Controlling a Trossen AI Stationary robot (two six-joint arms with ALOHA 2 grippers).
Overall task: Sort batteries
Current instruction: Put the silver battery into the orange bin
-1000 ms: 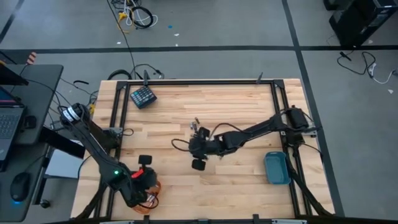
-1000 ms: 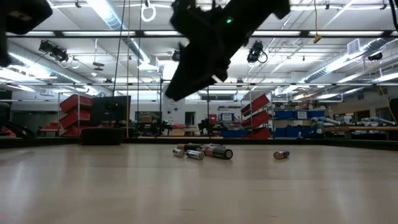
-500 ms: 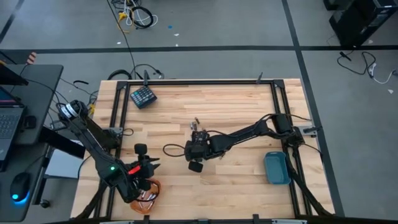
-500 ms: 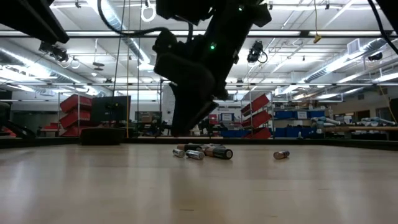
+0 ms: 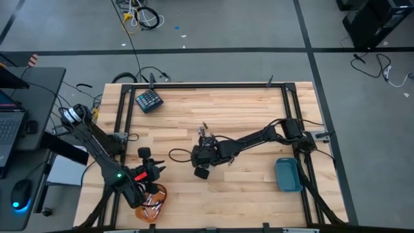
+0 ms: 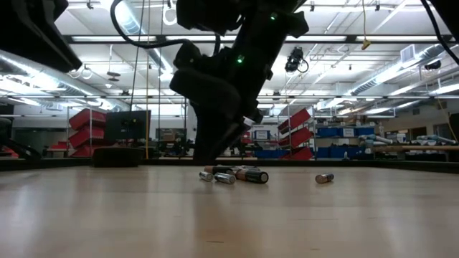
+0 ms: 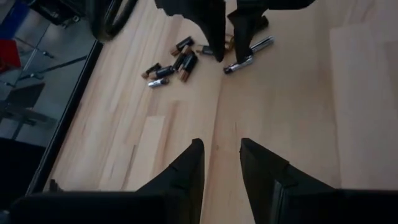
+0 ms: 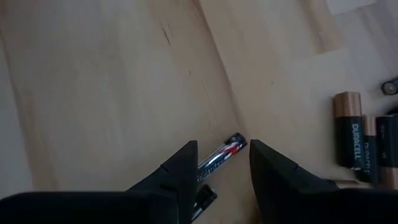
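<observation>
Several batteries (image 7: 171, 65) lie in a loose cluster on the wooden table (image 5: 246, 110), also in the low view (image 6: 233, 174), with one lone battery (image 6: 324, 178) off to the side. My right gripper (image 8: 221, 165) hangs open just above the table, its fingers on either side of a slim silvery battery (image 8: 222, 154) without touching it; in the high view it is at mid-table (image 5: 202, 154). My left gripper (image 7: 217, 165) is open with nothing in it, near the table's front left (image 5: 154, 171).
An orange tray (image 5: 152, 200) sits at the front left beside my left gripper. A blue tray (image 5: 288, 175) lies at the right edge. A dark teal keypad-like block (image 5: 149, 100) rests at the far left. Bare wood stretches between the cluster and the trays.
My right gripper has sunk toward the table, tipping more steeply down over the batteries. My left gripper has swung from above the orange tray toward the table's far side, turning about its wrist.
</observation>
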